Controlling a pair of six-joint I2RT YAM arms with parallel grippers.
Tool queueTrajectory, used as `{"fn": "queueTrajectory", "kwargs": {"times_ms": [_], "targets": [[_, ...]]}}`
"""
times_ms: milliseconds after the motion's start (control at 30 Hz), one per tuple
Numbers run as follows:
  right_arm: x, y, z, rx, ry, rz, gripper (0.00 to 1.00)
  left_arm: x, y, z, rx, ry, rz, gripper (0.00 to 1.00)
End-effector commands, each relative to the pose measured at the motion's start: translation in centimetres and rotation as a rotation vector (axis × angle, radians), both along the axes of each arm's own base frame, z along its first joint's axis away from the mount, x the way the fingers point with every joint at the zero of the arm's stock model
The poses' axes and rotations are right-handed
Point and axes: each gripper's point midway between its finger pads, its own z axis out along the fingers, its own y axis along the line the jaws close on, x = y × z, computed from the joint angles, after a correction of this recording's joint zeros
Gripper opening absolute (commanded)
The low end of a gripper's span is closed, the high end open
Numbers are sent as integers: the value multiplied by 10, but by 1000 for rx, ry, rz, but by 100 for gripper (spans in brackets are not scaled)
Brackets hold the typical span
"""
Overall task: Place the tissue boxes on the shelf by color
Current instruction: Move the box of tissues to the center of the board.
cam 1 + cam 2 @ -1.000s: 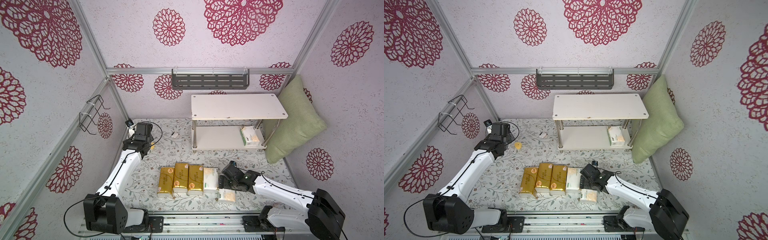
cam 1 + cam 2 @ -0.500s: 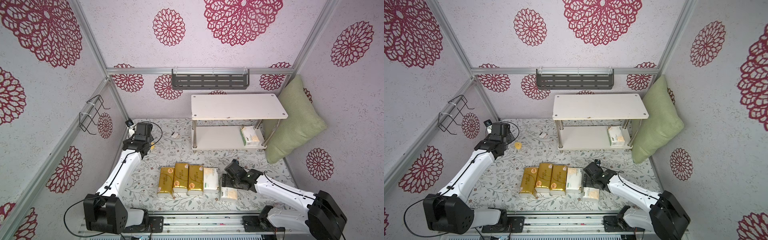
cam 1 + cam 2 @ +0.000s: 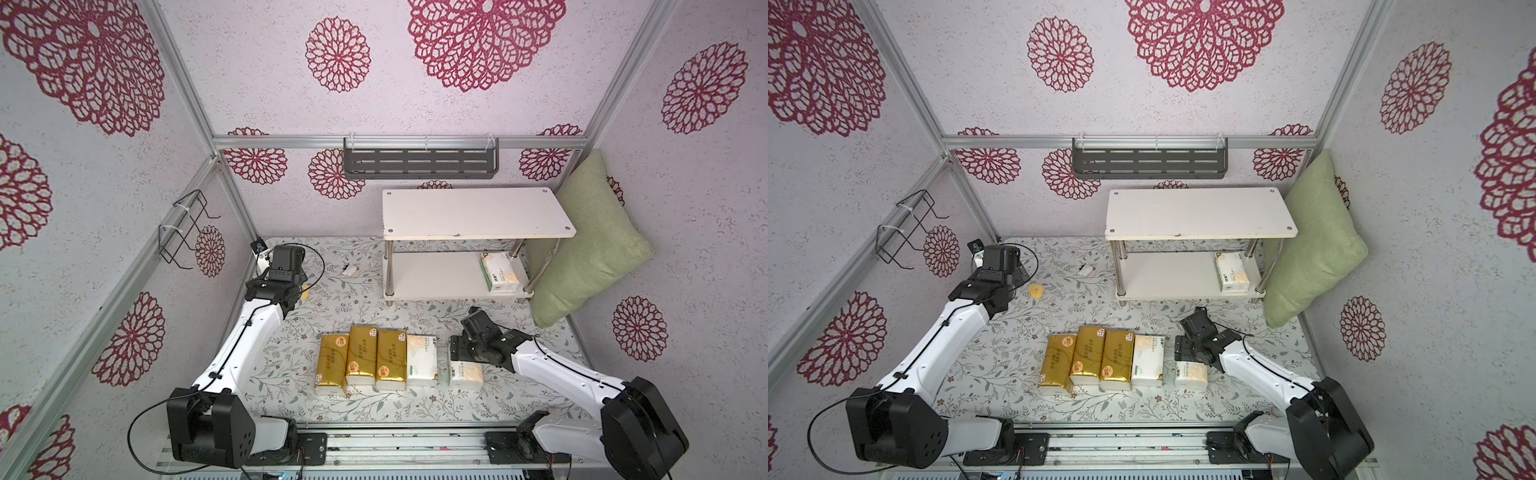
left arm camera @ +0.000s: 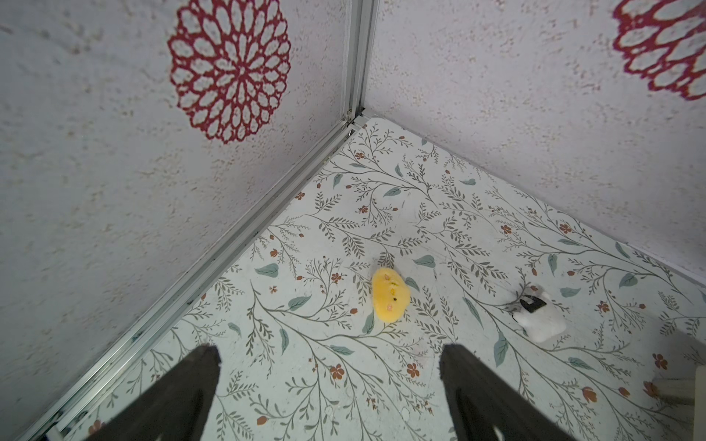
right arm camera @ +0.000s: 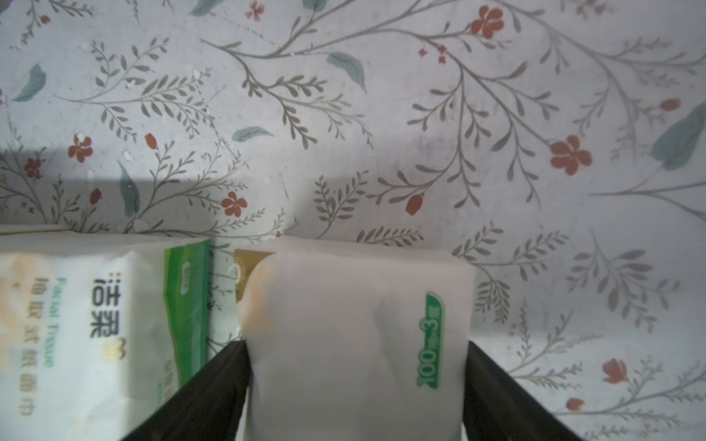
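Right gripper point(image 5: 355, 345) clamps a soft, brick-shaped white tissue pack point(image 3: 465, 372) lying on the floral-print table point(image 3: 286, 374), apart from the chrome-legged, white-board shelf point(image 3: 478, 212). Left gripper point(image 4: 330, 348) stands released, empty.

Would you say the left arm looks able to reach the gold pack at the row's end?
Probably yes: the left gripper is open and empty, and that gold pack lies on its arm's side, with only bare mat between.

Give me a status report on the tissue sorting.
Left gripper open, empty. Right gripper shut on end white pack. Another white pack on lower board of shelf. Neighbouring white pack close beside the grip.
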Motion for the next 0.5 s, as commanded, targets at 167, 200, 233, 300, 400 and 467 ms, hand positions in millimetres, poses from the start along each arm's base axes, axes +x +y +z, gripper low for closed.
{"fn": "queueTrajectory", "kwargs": {"times_ms": [167,200,233,300,400,467], "targets": [[25,-4,6,-69,-46,62,88,-2,-1,-1,4,1,1,97],[28,-6,7,-75,-49,61,88,-2,-1,-1,3,0,0,97],[30,-7,8,-78,-53,61,88,-3,-1,-1,3,1,1,97],[37,-11,10,-91,-65,56,88,-3,-1,-2,4,3,0,97],[46,-14,12,-83,-79,55,88,-4,0,-3,5,2,2,97],[51,-16,13,-84,-84,53,88,-3,-1,-4,2,3,-1,97]]}}
